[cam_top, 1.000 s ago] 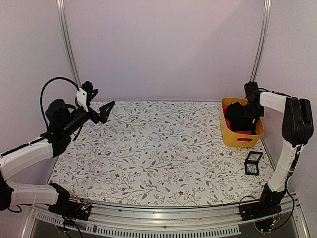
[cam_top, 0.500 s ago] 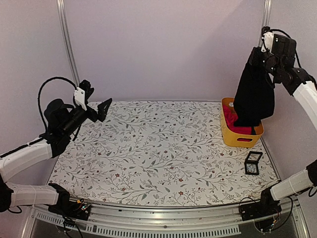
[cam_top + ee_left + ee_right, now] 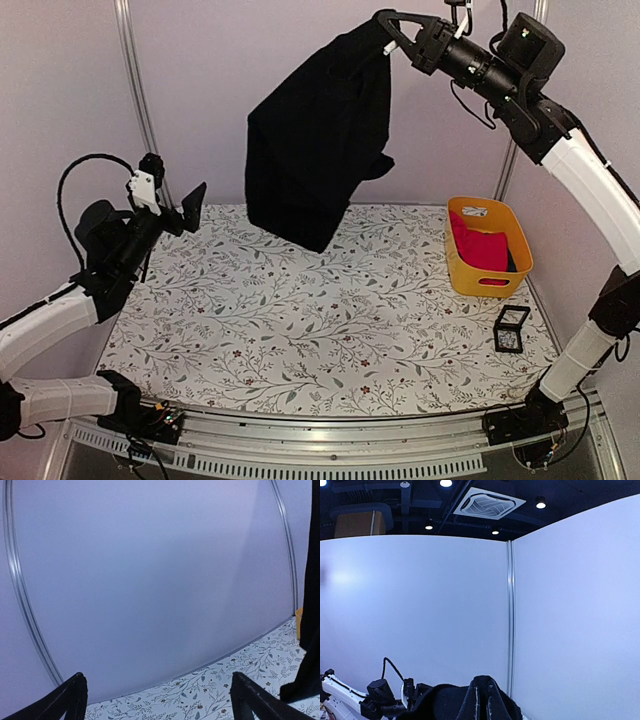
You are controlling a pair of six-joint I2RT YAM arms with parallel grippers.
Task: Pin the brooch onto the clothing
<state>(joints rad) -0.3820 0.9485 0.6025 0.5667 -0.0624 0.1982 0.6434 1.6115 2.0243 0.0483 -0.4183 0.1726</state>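
The clothing, a large black shirt, hangs in the air over the back of the table, its lower edge just above the cloth. My right gripper is raised high and shut on its top edge. In the right wrist view black fabric bunches around my gripper. My left gripper hovers open and empty at the far left, pointing at the back wall. Its fingers stand wide apart, with the clothing at the right edge. The brooch lies in a small open black case at the right.
A yellow basket at the right holds a bright pink garment. The small open black case stands in front of it. A floral cloth covers the table. Metal posts run up the back wall.
My right arm has pulled the clothing out of the yellow basket and swung it up and to the left. My left gripper has drifted slightly left, still open.
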